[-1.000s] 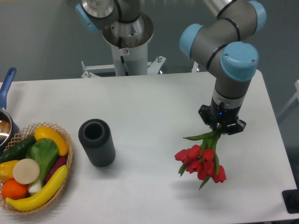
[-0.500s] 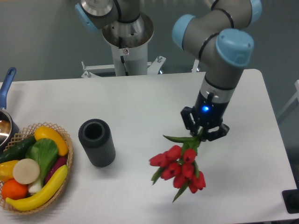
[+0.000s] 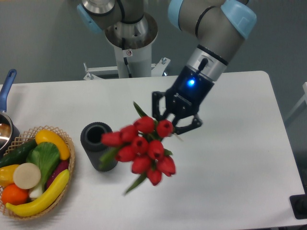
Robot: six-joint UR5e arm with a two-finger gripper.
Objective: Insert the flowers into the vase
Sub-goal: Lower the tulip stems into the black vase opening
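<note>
White tabletop: fingers (image 3: 173,120) clamp red-budded, green-leaved flowers (image 3: 142,147) beside the ribbed vase (image 3: 97,145).

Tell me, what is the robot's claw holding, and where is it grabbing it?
The gripper holds the flowers, a bunch of red tulips, by the stem end; the buds hang toward the camera.

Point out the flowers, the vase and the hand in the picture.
flowers (image 3: 142,149), fixed camera view, on a red bud in the middle of the bunch.
vase (image 3: 94,135), fixed camera view, on its dark rim beside the mouth.
hand (image 3: 175,118), fixed camera view, midway between the black fingers gripping the stems.
</note>
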